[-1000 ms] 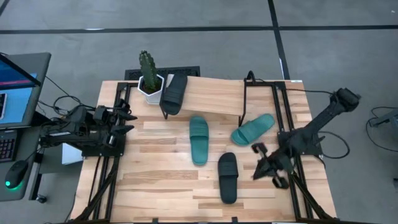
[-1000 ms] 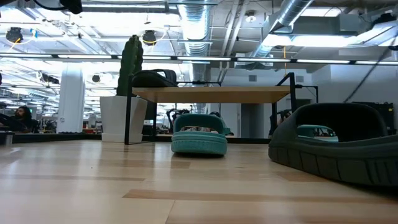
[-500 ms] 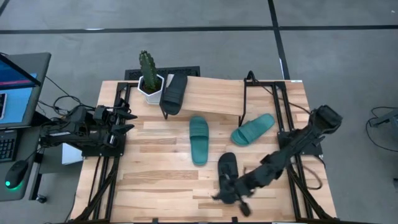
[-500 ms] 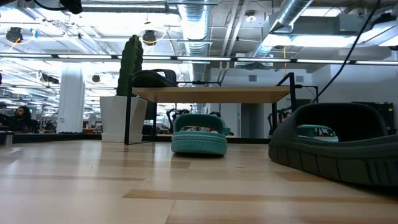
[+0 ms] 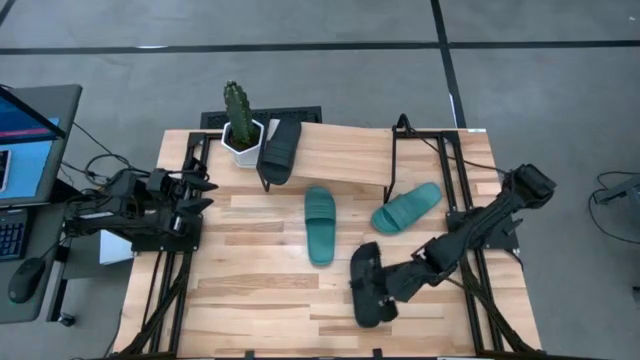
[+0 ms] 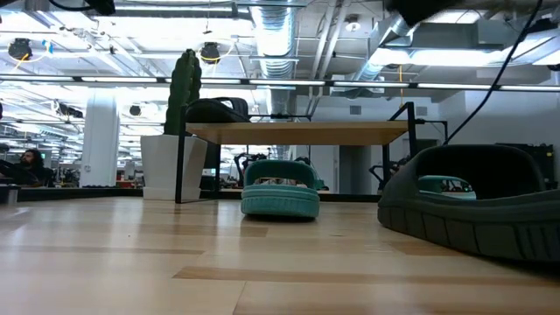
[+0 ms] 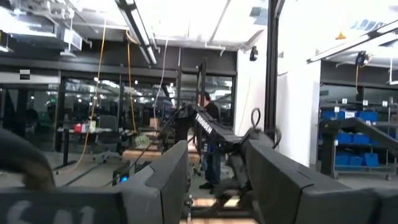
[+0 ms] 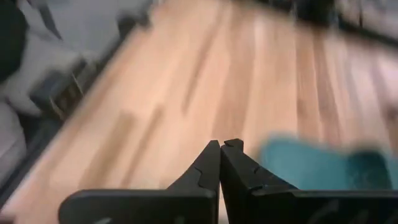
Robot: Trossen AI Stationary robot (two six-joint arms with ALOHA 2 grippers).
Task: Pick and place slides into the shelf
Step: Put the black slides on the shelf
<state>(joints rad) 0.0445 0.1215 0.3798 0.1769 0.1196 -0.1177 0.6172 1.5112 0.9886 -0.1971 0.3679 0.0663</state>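
One black slide (image 5: 280, 150) lies on the left end of the tilted wooden shelf (image 5: 345, 155). Two teal slides (image 5: 320, 226) (image 5: 407, 207) and a second black slide (image 5: 366, 262) rest flat on the tabletop. My right gripper (image 5: 372, 288) hovers shut over the near half of that black slide and hides part of it. The low view shows this slide (image 6: 472, 210) with no fingers on it. Past the shut fingertips (image 8: 221, 149), the right wrist view shows bare wood and a teal slide (image 8: 317, 165). My left gripper (image 5: 205, 190) waits open at the table's left edge.
A cactus in a white pot (image 5: 240, 130) stands at the shelf's left end, beside the black slide. The shelf's black frame legs (image 5: 392, 160) stand on the table. Bare wood lies at the near left (image 5: 250, 290). A laptop (image 5: 25, 140) sits off the table's left.
My right gripper has swung from near the table's right edge toward the left, tipping as it went, and now hangs over the near black slide. It has stayed shut. The slides have not moved.
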